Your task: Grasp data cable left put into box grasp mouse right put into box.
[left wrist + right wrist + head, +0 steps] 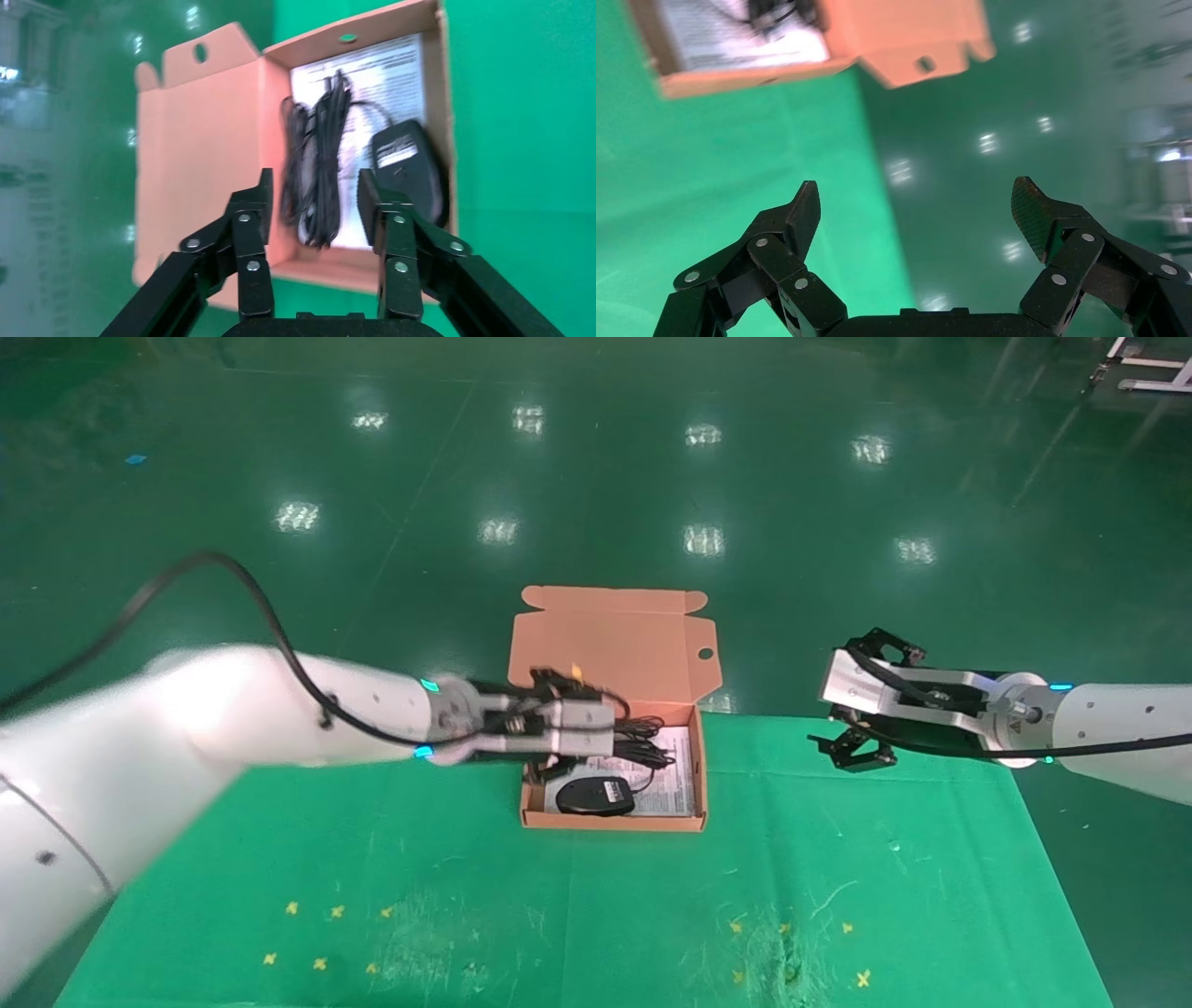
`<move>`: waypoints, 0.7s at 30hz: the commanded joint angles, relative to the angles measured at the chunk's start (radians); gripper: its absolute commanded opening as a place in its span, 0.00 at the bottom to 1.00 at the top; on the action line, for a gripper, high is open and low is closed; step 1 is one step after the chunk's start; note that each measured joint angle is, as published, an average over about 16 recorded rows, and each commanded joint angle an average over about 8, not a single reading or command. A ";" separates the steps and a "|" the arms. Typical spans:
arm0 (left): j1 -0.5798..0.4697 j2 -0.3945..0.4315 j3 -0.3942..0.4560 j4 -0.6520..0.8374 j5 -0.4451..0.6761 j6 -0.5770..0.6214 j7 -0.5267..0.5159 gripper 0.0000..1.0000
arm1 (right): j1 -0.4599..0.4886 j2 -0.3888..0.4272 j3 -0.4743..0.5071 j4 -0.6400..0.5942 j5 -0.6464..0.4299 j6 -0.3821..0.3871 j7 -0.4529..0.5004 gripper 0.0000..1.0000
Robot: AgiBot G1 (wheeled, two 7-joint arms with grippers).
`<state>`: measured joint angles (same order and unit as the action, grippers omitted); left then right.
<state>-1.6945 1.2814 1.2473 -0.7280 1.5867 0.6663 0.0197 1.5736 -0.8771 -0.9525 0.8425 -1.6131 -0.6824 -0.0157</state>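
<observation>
Jaws of the left gripper stand partly apart and hold nothing, hanging over the left side of the box. Between the two black fingers, in the left wrist view, the data cable shows lying inside the box as a long dark bundle, on a printed white sheet that covers the box floor. Just beside the bundle, also on that sheet, lies the mouse, its white label facing up. From the head view the mouse sits toward the near wall of the box, with the cable behind it toward the lid. That lid stands open at the far side, a small round hole near its right edge.

Off to the right, well apart from the box, the right gripper hovers near the far edge of the green tabletop; its jaws are spread wide and empty, as the right wrist view shows. Small yellow marks dot the near part of the tabletop.
</observation>
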 commanded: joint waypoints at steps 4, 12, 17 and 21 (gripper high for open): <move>-0.061 -0.054 -0.015 -0.063 0.005 0.008 -0.055 1.00 | 0.020 0.009 0.015 0.039 -0.004 0.032 -0.015 1.00; -0.094 -0.095 -0.039 -0.122 0.003 0.035 -0.108 1.00 | 0.050 0.027 0.009 0.097 -0.050 0.028 -0.055 1.00; -0.047 -0.137 -0.105 -0.155 -0.058 0.092 -0.117 1.00 | 0.022 0.041 0.043 0.119 -0.006 -0.019 -0.048 1.00; 0.002 -0.176 -0.169 -0.185 -0.117 0.146 -0.123 1.00 | -0.015 0.057 0.088 0.142 0.057 -0.076 -0.030 1.00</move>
<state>-1.6921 1.1053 1.0785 -0.9129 1.4701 0.8124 -0.1037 1.5585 -0.8201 -0.8648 0.9841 -1.5558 -0.7581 -0.0457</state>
